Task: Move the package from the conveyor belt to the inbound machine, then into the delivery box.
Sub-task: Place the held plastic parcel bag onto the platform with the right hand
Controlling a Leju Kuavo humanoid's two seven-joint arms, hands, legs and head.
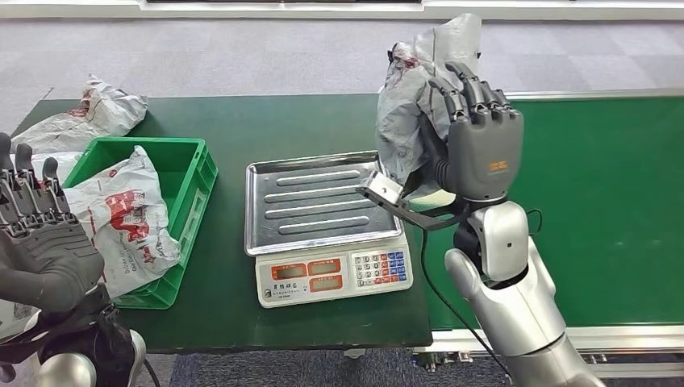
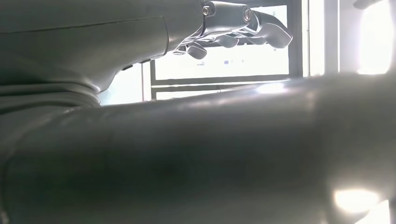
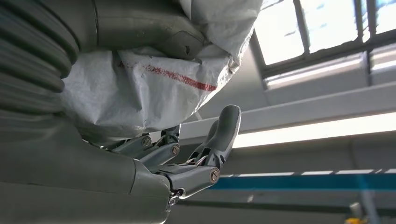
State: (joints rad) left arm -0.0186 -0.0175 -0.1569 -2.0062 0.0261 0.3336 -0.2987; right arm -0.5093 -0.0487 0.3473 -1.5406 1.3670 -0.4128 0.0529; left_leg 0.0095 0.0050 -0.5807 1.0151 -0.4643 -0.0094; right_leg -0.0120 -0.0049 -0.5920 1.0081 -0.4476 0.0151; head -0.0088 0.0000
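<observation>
The green conveyor belt (image 1: pixel 613 185) runs along the right side of the dark green table (image 1: pixel 242 306), and the table carries, near its front edge, a weighing scale (image 1: pixel 331 274) with a steel tray, which I take to be the inbound machine, and toward its left edge a green delivery box (image 1: pixel 181 173) that already holds a printed bag. The right hand (image 1: pixel 476 133) is raised above the seam between belt and table, fingers wrapped round the package (image 1: pixel 407 97), a crumpled grey-white poly mailer with red print, lifted clear of the belt and hanging just beside the tray's right edge. The bag looks light, soft and slippery; it will sag and slide, so a grasp round the bulk of its middle seems safer than pinching a loose corner. The left hand (image 1: pixel 40 242) hovers at the table's front left corner, holding nothing, fingers loosely extended.
</observation>
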